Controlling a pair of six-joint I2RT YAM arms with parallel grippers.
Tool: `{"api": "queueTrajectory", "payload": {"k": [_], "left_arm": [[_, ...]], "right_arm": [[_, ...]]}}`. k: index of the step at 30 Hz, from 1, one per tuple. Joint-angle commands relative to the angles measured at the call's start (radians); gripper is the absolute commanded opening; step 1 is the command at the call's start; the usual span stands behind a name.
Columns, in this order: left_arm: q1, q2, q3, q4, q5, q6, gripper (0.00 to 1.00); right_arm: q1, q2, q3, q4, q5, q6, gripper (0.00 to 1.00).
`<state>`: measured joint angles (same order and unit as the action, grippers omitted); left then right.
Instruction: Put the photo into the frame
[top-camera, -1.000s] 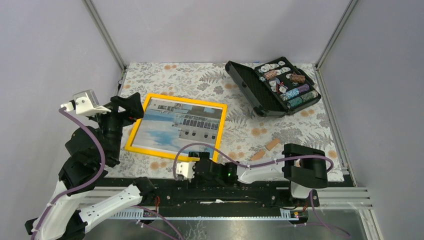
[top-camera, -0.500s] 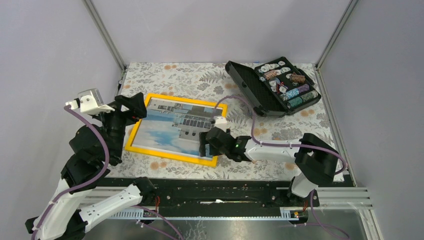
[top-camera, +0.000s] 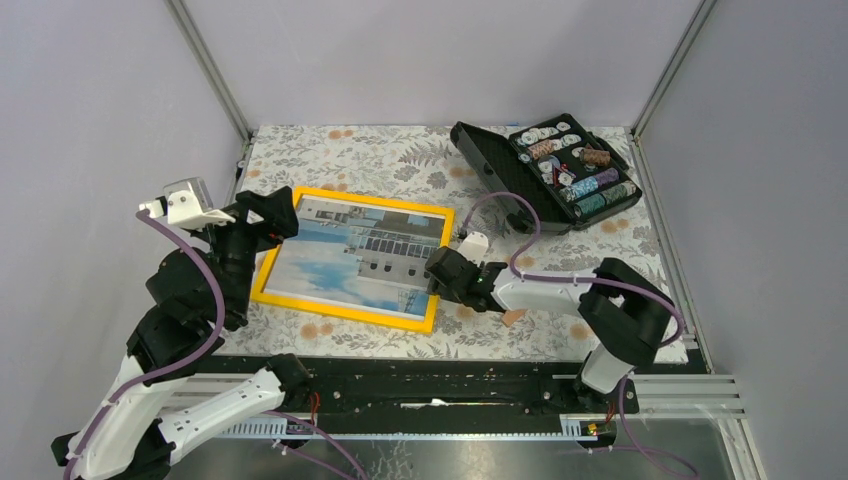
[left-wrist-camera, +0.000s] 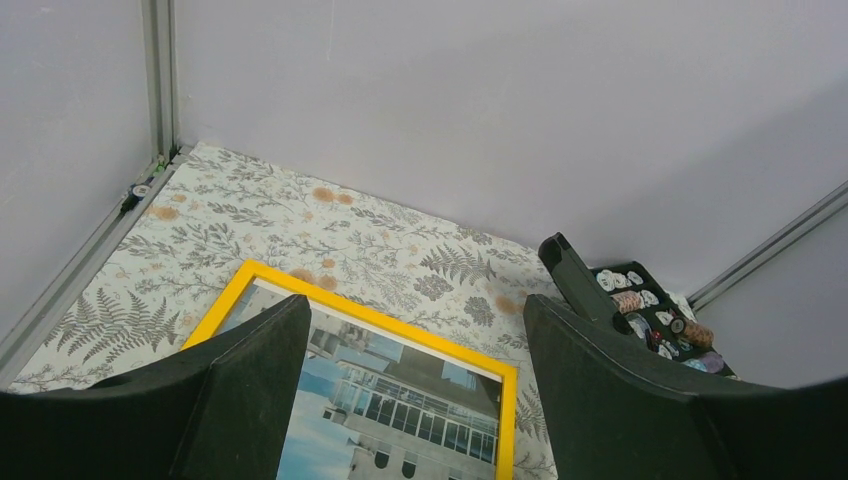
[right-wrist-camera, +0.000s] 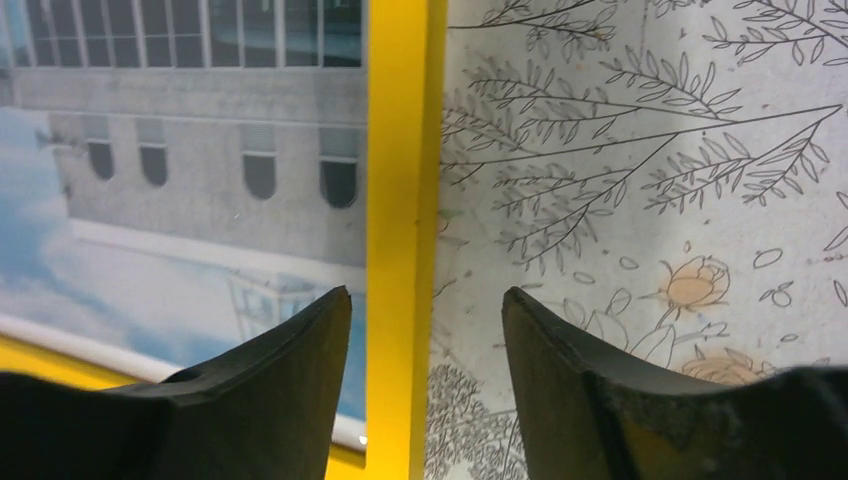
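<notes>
Nearest the arm bases, the right pincer reaches low over the flowered table to the right-hand side of the frame. The right wrist view shows why it is there. Its jaws stand apart and straddle the yellow border, one on the photo side and one on the cloth side, with a gap at each. It is open and holds nothing. By my reading it is lined up to nip or press that border, either to steady the frame or to seat the print's edge.

The photo lies picture-up inside the frame, which lies flat on the table. Its right edge runs along the inner side of the border. A yellow strip shows below its near edge, so I cannot tell whether it is fully bedded down or only resting in place. The placing looks close to finished, with only a final check or nudge left.

Further back, the left pincer hangs above the frame's far-left corner, held roughly level. Its jaws are wide with nothing between them, probably waiting to brace that side.

In the far right corner, well apart from all this, the open case of chips has no part in the job.
</notes>
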<state>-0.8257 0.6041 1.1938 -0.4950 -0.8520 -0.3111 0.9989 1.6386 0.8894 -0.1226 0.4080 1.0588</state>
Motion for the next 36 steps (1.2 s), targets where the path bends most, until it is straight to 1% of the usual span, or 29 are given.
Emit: {"api": "queueTrajectory", "payload": {"k": [1, 8, 16, 18, 21, 24, 27, 29, 33, 36], "left_arm": [[-0.001, 0.005, 0.006, 0.035, 0.009, 0.002, 0.83], [-0.001, 0.011, 0.005, 0.035, 0.006, 0.004, 0.84], [-0.001, 0.021, 0.004, 0.041, 0.011, 0.003, 0.84], [-0.001, 0.024, 0.007, 0.04, 0.015, 0.003, 0.84], [-0.001, 0.022, 0.009, 0.038, 0.018, 0.0, 0.84], [0.0, 0.02, 0.012, 0.033, 0.018, -0.004, 0.84], [-0.001, 0.022, 0.012, 0.032, 0.02, -0.009, 0.84], [-0.001, 0.025, 0.012, 0.032, 0.023, -0.012, 0.84], [-0.001, 0.037, 0.016, 0.032, 0.031, -0.015, 0.84], [0.0, 0.041, 0.018, 0.034, 0.035, -0.016, 0.84]], "right_arm": [[-0.016, 0.052, 0.015, 0.03, 0.078, -0.008, 0.61], [-0.017, 0.115, 0.035, 0.061, 0.06, -0.095, 0.56], [-0.017, 0.141, 0.041, 0.106, 0.023, -0.158, 0.56], [-0.017, 0.138, 0.042, 0.113, 0.002, -0.192, 0.5], [-0.017, 0.123, 0.011, 0.189, -0.046, -0.25, 0.4], [-0.017, 0.111, -0.013, 0.219, -0.079, -0.305, 0.3], [-0.017, 0.106, -0.033, 0.246, -0.118, -0.352, 0.23], [-0.017, 0.103, -0.043, 0.259, -0.124, -0.369, 0.2], [-0.017, 0.109, -0.029, 0.256, -0.104, -0.381, 0.2], [-0.016, 0.131, 0.005, 0.259, -0.138, -0.364, 0.19]]}}
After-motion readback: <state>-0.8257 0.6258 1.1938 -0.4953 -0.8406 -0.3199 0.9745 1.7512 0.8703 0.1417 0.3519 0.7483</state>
